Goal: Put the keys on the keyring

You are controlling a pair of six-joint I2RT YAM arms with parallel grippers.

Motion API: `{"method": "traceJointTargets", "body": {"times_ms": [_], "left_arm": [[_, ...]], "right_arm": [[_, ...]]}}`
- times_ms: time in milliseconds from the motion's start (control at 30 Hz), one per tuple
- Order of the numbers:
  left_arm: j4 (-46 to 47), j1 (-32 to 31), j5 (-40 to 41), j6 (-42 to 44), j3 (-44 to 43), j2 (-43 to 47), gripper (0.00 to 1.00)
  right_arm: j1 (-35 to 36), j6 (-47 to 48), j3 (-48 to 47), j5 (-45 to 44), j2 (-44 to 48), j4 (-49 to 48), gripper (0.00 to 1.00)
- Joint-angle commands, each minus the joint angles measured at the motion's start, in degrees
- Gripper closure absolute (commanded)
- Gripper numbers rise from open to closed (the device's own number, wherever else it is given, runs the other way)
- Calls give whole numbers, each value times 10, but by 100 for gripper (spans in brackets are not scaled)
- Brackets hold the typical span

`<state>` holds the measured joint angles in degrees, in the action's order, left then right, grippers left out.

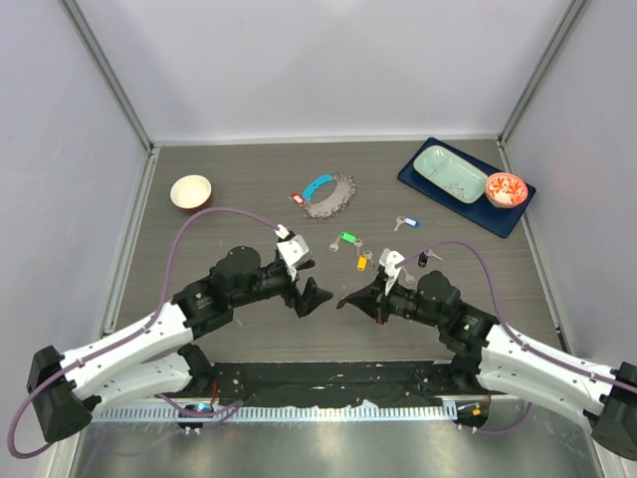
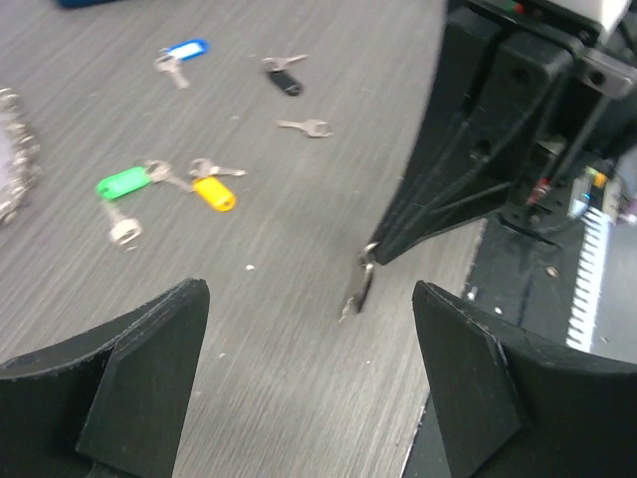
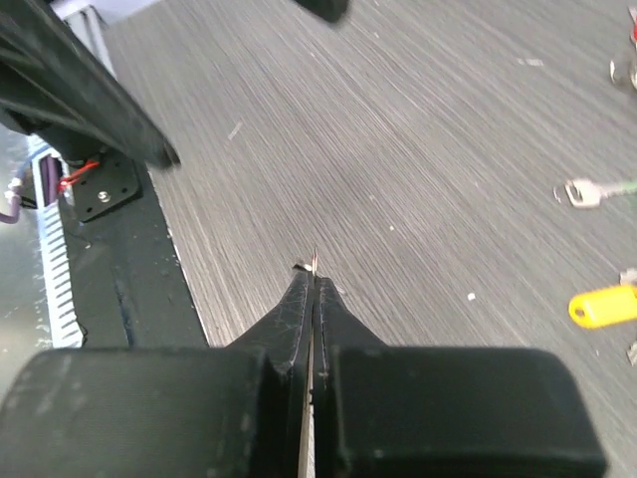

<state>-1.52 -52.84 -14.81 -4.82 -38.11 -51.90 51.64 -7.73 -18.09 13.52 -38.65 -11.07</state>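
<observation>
Near centre, between the arms, the right gripper point(image 1: 345, 301) is clamped on a small silver key point(image 2: 356, 289), seemingly by its head, blade dangling; the left gripper point(image 1: 311, 297) stands wide apart, empty; other keys point(image 1: 347, 239) lie just beyond, keyring point(image 1: 329, 194) farther; light, stiff, slippery metal, likely to swivel; pinch the flat head

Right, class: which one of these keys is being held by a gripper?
The small untagged key pinched in the shut right gripper; the rest, like the green-tagged key, lie loose on the table.
</observation>
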Motion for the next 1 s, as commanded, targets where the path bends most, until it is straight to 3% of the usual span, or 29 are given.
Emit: {"method": "traceJointTargets", "body": {"times_ms": [0, 67, 200, 367, 700, 867, 967], "left_arm": [[-57, 2, 179, -47, -41, 38, 12], [-113, 2, 265, -85, -66, 53, 12], [-239, 2, 358, -128, -116, 74, 9], [-372, 2, 406, -147, -159, 106, 9], [-383, 2, 501, -136, -106, 232, 7], [-376, 2, 521, -134, -92, 270, 8], [-378, 2, 521, -133, -90, 270, 9]], "right_arm": [[-1, -34, -49, -62, -26, 83, 99], [-1, -57, -69, -65, -43, 141, 99], [0, -81, -91, -90, -97, 186, 99], [-1, -62, -146, -125, -226, 206, 99], [-3, 20, -168, -147, -420, 11, 99], [-3, 54, -142, -106, -456, -103, 99], [-3, 72, -133, -88, -466, -121, 99]]}}
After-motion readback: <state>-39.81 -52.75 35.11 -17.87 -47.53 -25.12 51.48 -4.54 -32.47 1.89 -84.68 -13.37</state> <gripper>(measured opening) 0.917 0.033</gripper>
